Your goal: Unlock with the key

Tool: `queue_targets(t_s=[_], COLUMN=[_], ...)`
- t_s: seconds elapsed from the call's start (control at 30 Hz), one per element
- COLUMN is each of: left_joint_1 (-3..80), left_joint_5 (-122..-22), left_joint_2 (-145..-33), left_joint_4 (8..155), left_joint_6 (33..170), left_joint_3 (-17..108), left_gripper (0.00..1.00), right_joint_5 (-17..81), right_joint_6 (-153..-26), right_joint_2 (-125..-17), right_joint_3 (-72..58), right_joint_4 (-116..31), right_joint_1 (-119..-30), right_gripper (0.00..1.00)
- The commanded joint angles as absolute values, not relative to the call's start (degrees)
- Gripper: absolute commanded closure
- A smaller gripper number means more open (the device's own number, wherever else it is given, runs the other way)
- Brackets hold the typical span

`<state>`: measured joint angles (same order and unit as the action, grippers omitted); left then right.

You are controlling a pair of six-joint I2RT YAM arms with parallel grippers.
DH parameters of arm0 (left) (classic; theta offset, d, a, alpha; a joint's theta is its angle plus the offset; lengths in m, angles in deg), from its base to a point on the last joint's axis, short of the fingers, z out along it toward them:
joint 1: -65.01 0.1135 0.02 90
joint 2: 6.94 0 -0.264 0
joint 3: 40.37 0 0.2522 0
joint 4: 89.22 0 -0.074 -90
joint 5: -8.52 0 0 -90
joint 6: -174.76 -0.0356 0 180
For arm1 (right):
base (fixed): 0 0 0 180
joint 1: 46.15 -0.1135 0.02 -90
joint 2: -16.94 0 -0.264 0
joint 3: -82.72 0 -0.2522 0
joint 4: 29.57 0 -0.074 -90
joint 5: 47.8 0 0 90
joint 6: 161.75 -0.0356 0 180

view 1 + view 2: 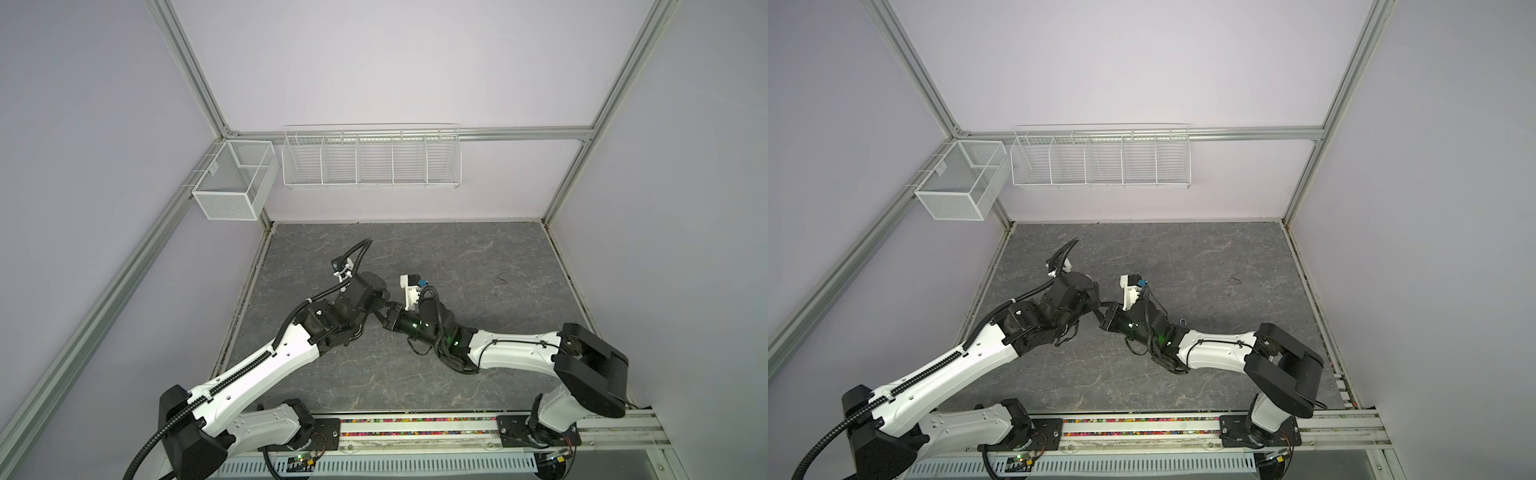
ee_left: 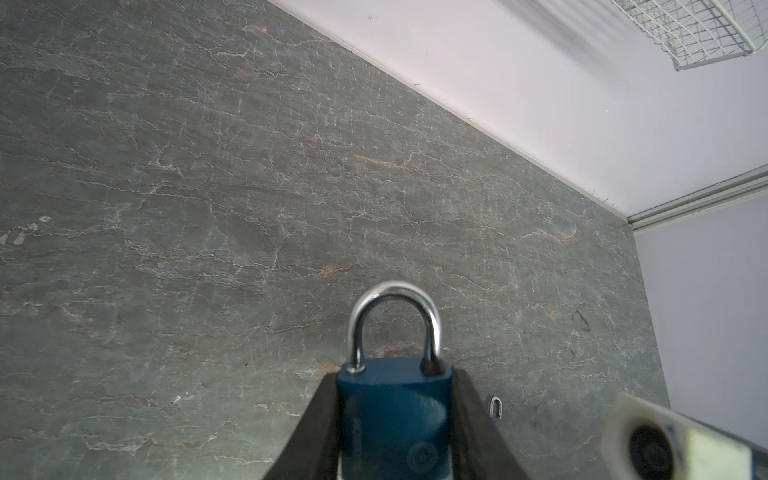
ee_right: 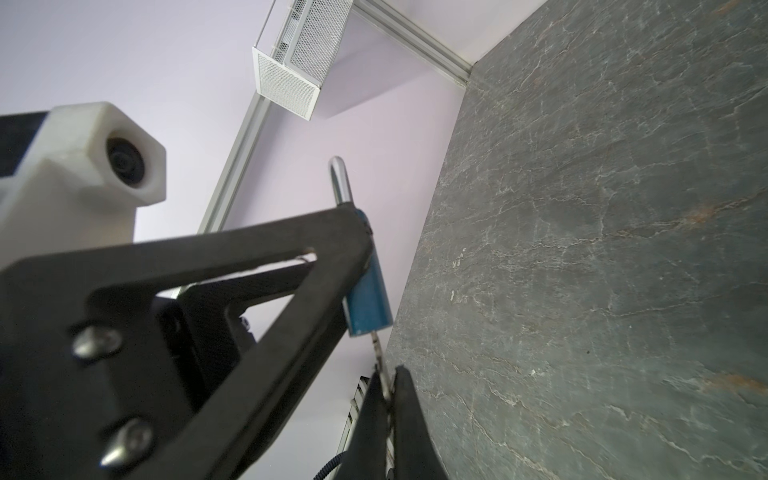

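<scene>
A blue padlock (image 2: 395,415) with a silver shackle (image 2: 395,316) is held above the table, with my left gripper (image 2: 395,376) shut on its body from both sides. Both shackle legs sit in the body. In the right wrist view the padlock (image 3: 370,299) shows edge-on, and a thin metal key (image 3: 379,353) runs from its underside into my right gripper (image 3: 386,374), which is shut on the key. In both top views the two grippers meet mid-table, left gripper (image 1: 380,309) against right gripper (image 1: 388,323); lock and key are hidden there.
A small silver metal loop (image 2: 496,409) lies on the grey marble table (image 1: 457,257) near the right arm, also seen as the loop (image 1: 1182,322). A dark mark (image 1: 500,279) is at the right. A white mesh box (image 1: 235,178) and wire rack (image 1: 372,158) hang on the walls.
</scene>
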<state>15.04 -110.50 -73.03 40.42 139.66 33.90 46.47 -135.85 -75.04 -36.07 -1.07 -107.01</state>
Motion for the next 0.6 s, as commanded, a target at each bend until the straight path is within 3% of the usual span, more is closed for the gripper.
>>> queue_targets(t_s=[0.0, 0.33, 0.57], left_joint_1=[14.85, 14.9, 14.95], left_joint_5=[-107.81, -110.23, -116.17], left_joint_2=[-72.48, -71.09, -70.29], left_joint_4=[40.17, 41.07, 44.12], left_joint_6=[140.76, 138.63, 137.46], left_joint_3=[33.14, 32.76, 32.65], left_gripper=[1.0, 1.0, 1.0], right_joint_5=[47.74, 48.12, 48.33], right_joint_6=[-136.91, -132.73, -131.83], right_joint_2=[-74.71, -73.89, -72.55], right_joint_3=[-34.31, -33.53, -37.35], right_joint_4=[1.84, -4.15, -4.45], right_joint_1=[-106.12, -106.15, -106.75], right_gripper=[0.94, 0.93, 0.7])
